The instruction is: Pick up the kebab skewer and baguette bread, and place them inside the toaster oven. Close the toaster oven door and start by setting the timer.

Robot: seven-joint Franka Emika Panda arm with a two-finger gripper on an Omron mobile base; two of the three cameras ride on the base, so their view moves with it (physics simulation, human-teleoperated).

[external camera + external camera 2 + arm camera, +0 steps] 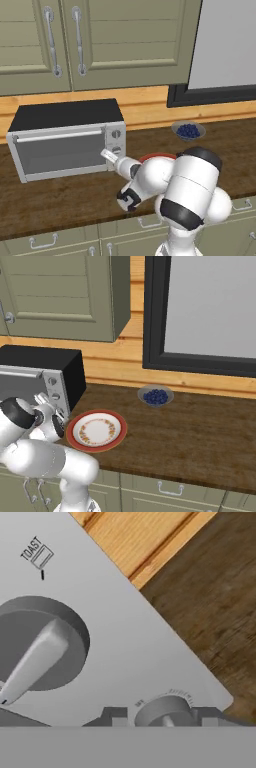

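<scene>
there, claw [164,714] at toaster oven [65,137] knob [165,711]

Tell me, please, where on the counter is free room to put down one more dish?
Free: the wide wood right of the plate and in front of the berry bowl. Crowded: the corner between the toaster oven and the plate, where the end effector works at the knobs.

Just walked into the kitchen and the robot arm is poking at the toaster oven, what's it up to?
The arm has its gripper up against the toaster oven's knob panel, the two finger tips straddling a small round knob, apparently to set the timer. The toaster oven door is shut. The red-rimmed plate beside the oven has no food on it, and a bowl of blueberries sits farther back on the wooden counter.
</scene>
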